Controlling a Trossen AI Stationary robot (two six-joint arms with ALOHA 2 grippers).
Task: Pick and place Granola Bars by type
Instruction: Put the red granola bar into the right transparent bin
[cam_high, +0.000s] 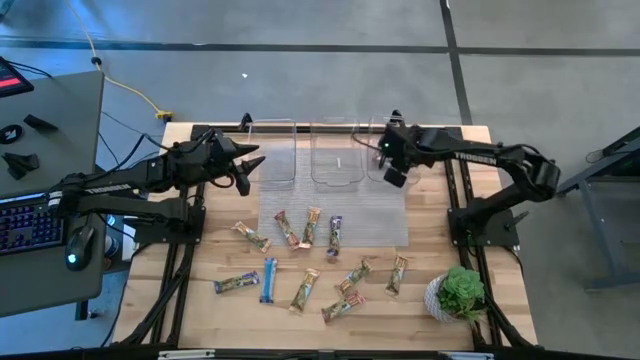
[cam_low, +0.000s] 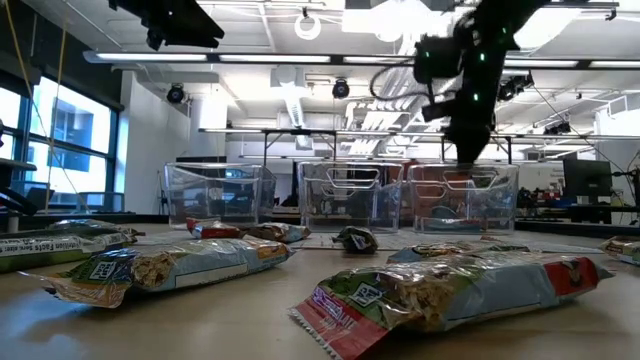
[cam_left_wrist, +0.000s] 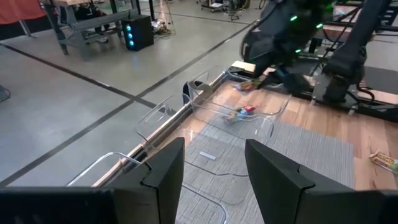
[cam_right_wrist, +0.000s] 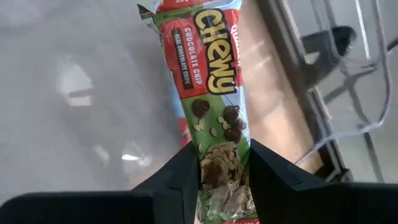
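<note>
Several granola bars (cam_high: 300, 262) lie flat on the near half of the table, some of them on a grey mat (cam_high: 380, 220). Three clear bins stand in a row at the far edge: left (cam_high: 270, 150), middle (cam_high: 335, 155) and right (cam_low: 460, 195). My right gripper (cam_right_wrist: 222, 163) hangs over the right bin, shut on a red and green "Chewy" bar (cam_right_wrist: 214, 74). My left gripper (cam_left_wrist: 214, 165) is open and empty, raised beside the left bin. One bar (cam_left_wrist: 245, 112) lies inside the right bin. My right gripper pinches the Chewy bar between its two fingers at one end of the wrapper (cam_right_wrist: 221, 152). The bar's length runs along the fingers and sticks out past their tips. It is held low at the right bin's rim, near the table's far edge.
A potted green plant (cam_high: 460, 293) stands at the table's near right corner. A desk with a keyboard (cam_high: 25, 225) and a mouse sits left of the table. The bins' thin clear walls rise under both grippers. Bare wood shows at the table's left and right margins.
</note>
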